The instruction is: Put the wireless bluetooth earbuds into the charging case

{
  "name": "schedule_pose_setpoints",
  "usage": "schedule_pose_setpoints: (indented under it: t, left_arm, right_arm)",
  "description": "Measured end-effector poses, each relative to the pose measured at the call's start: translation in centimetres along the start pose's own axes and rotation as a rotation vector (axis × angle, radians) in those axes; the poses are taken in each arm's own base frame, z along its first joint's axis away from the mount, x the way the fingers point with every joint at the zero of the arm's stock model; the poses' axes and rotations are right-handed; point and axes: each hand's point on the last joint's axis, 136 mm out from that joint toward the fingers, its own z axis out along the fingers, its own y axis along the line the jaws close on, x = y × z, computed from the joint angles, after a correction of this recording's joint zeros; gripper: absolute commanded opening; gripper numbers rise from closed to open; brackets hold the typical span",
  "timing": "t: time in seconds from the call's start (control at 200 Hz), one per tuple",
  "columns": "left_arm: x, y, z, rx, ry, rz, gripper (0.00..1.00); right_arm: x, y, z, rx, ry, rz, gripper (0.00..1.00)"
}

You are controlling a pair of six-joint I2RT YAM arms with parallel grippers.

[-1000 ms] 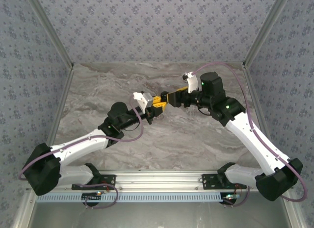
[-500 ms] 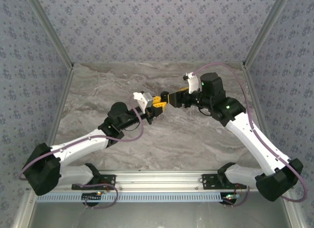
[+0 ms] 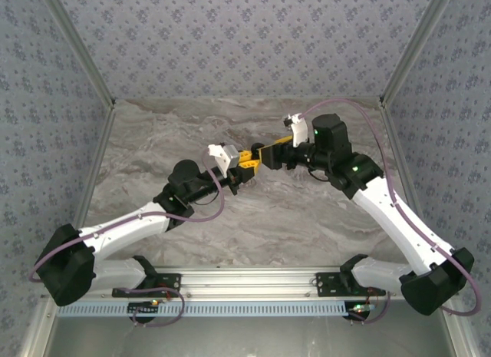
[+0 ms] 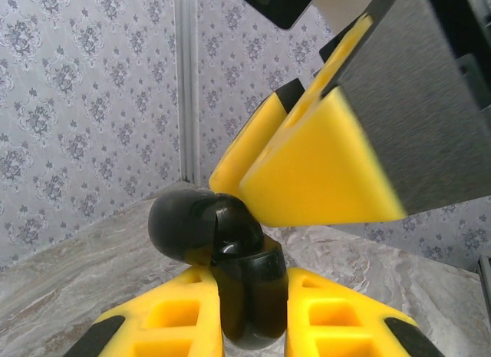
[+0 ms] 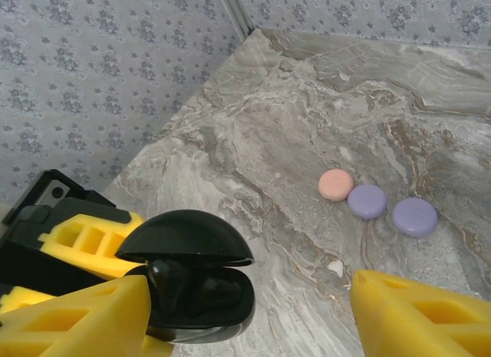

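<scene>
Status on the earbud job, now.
Done: the black case is held up, lid open, clamped in the left tool. In hand: the open right tool hovers at its mouth; whether an earbud is seated I cannot tell. Left: seating, closing; a pink case and two lilac cases lie on the table.

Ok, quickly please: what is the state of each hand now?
Left hand: closed on the glossy black round charging case, lid open.
Right hand: open, holding nothing.
</scene>
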Motion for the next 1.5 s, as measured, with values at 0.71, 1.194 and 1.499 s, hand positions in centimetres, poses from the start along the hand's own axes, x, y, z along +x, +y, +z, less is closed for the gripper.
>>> schedule_pose_setpoints:
  t: [0.71, 1.194, 1.499]
  left_arm:
    - [0.3, 0.2, 0.0, -0.009, 0.011, -0.003, 0.0]
    - [0.0, 0.1, 0.0, -0.003, -0.001, 0.001, 0.0]
    - [-0.5, -0.2, -0.2, 0.008, -0.013, 0.005, 0.0]
  right_arm:
    - [0.6, -0.6, -0.1, 0.041, 0.025, -0.006, 0.68]
    - [0.2, -1.6, -0.6, 0.055, 0.018, 0.007, 0.72]
    - [-1.6, -1.2, -2.5, -0.027, -0.068, 0.053, 0.93]
